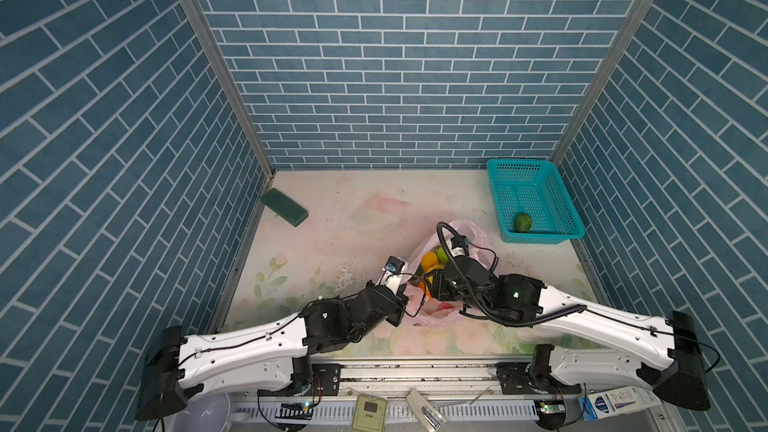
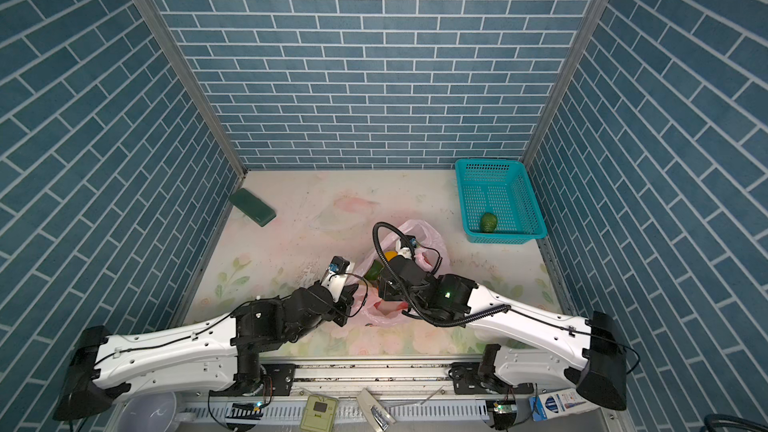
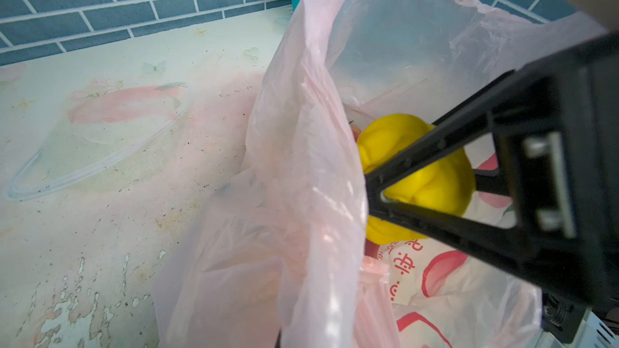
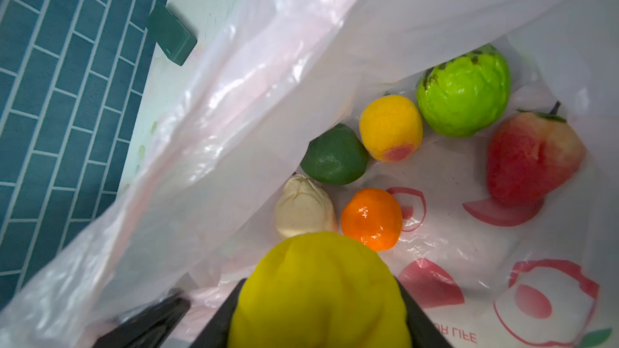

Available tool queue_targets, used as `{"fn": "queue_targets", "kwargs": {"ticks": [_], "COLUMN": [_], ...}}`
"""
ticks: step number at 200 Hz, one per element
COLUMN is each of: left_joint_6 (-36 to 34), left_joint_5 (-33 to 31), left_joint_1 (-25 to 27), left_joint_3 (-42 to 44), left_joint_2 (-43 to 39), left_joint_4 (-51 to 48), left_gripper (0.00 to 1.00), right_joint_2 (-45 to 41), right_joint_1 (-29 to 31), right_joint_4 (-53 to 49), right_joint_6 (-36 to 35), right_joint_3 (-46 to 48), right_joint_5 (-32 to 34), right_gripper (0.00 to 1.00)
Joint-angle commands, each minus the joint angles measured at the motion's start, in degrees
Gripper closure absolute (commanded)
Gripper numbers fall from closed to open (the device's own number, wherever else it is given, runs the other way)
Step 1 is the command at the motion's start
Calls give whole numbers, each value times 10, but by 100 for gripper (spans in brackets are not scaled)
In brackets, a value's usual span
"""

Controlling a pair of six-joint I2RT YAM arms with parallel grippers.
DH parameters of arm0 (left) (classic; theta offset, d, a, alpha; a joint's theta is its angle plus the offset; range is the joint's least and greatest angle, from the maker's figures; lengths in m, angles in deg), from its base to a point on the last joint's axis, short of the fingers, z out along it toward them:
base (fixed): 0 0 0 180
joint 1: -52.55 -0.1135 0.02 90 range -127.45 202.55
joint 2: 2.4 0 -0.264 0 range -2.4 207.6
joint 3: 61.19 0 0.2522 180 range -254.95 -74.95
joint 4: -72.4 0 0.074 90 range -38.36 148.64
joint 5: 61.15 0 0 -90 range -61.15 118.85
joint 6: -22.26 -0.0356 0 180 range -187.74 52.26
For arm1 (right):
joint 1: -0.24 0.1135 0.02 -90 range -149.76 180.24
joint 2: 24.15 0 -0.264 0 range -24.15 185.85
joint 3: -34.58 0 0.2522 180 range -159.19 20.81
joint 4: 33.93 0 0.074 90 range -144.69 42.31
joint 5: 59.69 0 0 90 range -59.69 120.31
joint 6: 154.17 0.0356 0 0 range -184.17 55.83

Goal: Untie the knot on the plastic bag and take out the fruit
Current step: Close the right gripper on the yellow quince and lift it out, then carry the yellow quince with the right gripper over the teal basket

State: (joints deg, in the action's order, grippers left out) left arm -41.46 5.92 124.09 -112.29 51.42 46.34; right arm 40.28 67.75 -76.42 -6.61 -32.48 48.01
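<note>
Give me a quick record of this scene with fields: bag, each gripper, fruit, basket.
bag: plastic bag, open
left gripper: shut on the plastic bag's edge
right gripper: shut on yellow fruit, inside the bag
loose in bag: light green fruit, yellow-orange fruit, dark green fruit, cream-white fruit, orange fruit, red fruit
basket: teal basket, one bumpy green fruit inside

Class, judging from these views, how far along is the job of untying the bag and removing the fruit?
Done: the plastic bag is open, and one dark green fruit lies in the teal basket. In hand: the left gripper pinches the bag rim; the right gripper grips a yellow fruit inside. Left: six more fruits in the bag.
</note>
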Motion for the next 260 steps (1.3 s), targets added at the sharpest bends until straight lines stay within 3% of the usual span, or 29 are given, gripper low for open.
{"fn": "queue_targets", "kwargs": {"ticks": [1, 95, 130, 200, 260], "left_joint_6": [-1, -4, -4, -3, -4], "left_joint_5": [-8, -1, 1, 0, -1], "left_joint_1": [3, 3, 3, 3, 3], "left_joint_3": [2, -17, -18, -24, -24], "left_joint_2": [-11, 17, 21, 24, 21], "left_joint_4": [-17, -13, -13, -18, -30], "left_gripper": [100, 100, 100, 100, 100], "right_joint_2": [-23, -31, -45, -96, -60], "right_joint_1": [4, 2, -34, -278, -516], "right_joint_4": [-70, -143, -156, -192, -96], "right_joint_6": [-14, -58, -83, -169, -215], "right_joint_3": [-48, -186, -232, -241, -184], "right_joint_5": [26, 11, 17, -3, -131], "right_gripper": [47, 48, 48, 47, 46]}}
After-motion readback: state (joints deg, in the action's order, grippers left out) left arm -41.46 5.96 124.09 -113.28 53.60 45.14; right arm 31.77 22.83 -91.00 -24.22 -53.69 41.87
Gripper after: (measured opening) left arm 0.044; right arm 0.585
